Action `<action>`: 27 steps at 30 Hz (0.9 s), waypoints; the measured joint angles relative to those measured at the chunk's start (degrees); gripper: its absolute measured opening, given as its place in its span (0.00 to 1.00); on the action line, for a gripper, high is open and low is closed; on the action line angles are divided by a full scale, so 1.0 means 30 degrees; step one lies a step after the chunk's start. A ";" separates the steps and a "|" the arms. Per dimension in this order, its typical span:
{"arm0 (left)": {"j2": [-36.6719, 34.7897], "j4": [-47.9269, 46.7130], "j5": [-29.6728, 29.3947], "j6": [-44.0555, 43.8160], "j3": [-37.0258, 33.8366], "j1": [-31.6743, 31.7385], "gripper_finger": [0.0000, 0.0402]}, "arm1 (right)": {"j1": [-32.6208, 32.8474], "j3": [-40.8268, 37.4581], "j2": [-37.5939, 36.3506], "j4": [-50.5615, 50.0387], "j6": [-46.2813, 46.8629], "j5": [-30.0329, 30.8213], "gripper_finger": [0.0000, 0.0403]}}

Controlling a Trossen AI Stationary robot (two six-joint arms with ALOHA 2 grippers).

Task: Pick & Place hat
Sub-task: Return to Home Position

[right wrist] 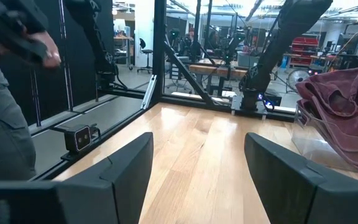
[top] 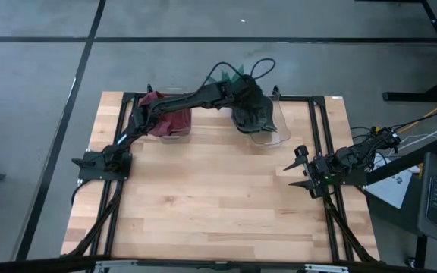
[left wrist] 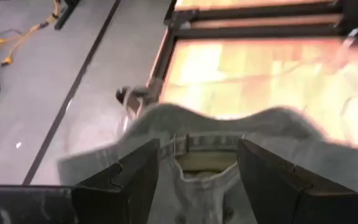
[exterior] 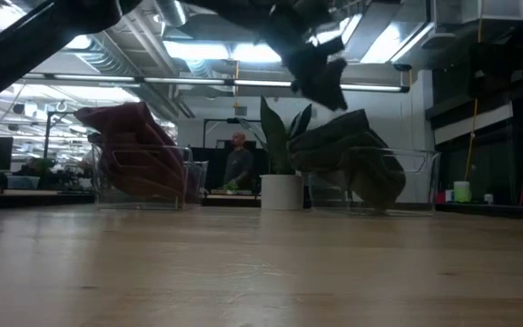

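Observation:
A dark grey-green hat (exterior: 352, 163) lies in a clear bin (top: 283, 133) at the table's far side, right of centre. The left wrist view shows it from above as a pale hat (left wrist: 216, 124) with a back strap. My left gripper (exterior: 320, 82) (left wrist: 197, 152) hovers open just above this hat, fingers pointing down, without touching it. A dark red hat (top: 171, 121) (exterior: 139, 150) sits in a second clear bin (exterior: 143, 186) to the left. My right gripper (top: 298, 168) (right wrist: 197, 149) waits open at the table's right edge.
Black frame rails (top: 321, 136) run along the table's left, right and far sides. The wooden top (top: 218, 197) stretches from the bins to the near edge. A potted plant (exterior: 280, 182) stands on the table at the far edge. A person (right wrist: 5, 106) stands beside the table.

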 joint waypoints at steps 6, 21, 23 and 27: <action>-0.0100 -0.2603 0.0005 -0.0015 0.2803 -0.0925 0.51 | 0.0005 0.0000 0.0000 -0.0002 0.0000 0.0007 0.63; -0.4609 -0.6082 -0.0979 0.0740 0.0330 -0.5956 0.51 | 0.0003 0.0001 0.0000 0.0000 0.0000 0.0000 0.63; -0.6169 -0.6107 -0.0659 0.0024 -0.1383 -0.5832 0.51 | 0.0007 0.0000 0.0000 -0.0004 0.0000 0.0003 0.63; -1.0050 -0.4854 -0.1204 -0.0287 -0.6698 -0.5869 0.51 | 0.0006 0.0001 0.0000 0.0000 0.0000 0.0006 0.63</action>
